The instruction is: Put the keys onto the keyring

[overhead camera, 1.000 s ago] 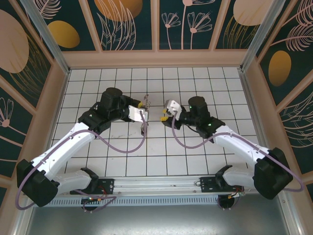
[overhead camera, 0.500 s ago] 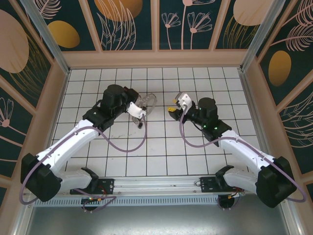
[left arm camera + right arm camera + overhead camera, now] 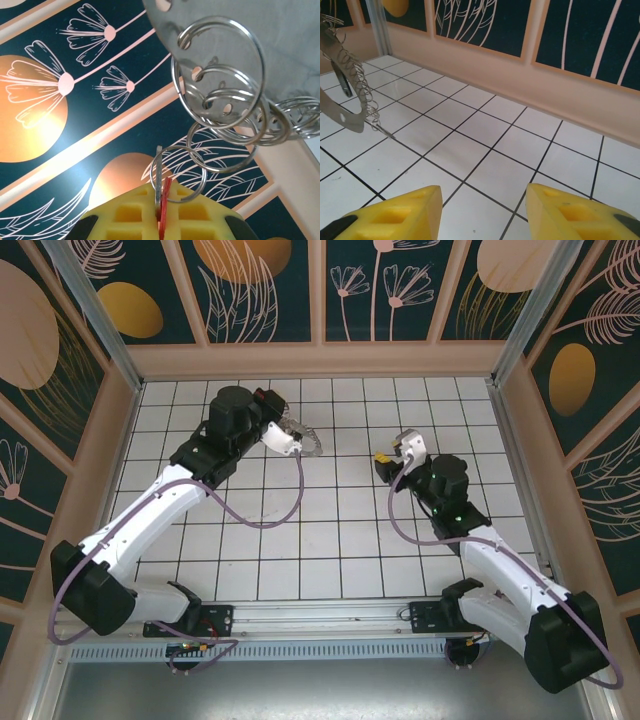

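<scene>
My left gripper (image 3: 161, 210) is shut on one of the keys (image 3: 159, 180), a thin silvery one seen edge-on with a red tag (image 3: 166, 192) beside it. A small ring through that key links up to the keyring (image 3: 235, 122), a bunch of silvery rings hanging against a flat grey metal plate (image 3: 290, 45) with holes. From above, the left gripper (image 3: 290, 436) holds this bunch (image 3: 311, 444) in the air over the far middle tiles. My right gripper (image 3: 385, 457) stands open to its right, apart from it. Its yellow fingers (image 3: 395, 217) are spread over bare tiles, with the keyring (image 3: 355, 82) off to the left.
White tiled floor (image 3: 330, 530) with dark grout lines runs under both arms. Peach walls with dark floral panels (image 3: 265, 290) enclose the back and sides. The wall base (image 3: 520, 85) lies a few tiles ahead of the right gripper.
The left arm has lifted the key and rings toward the back wall. The right gripper has pulled away to the right and opened wider.
</scene>
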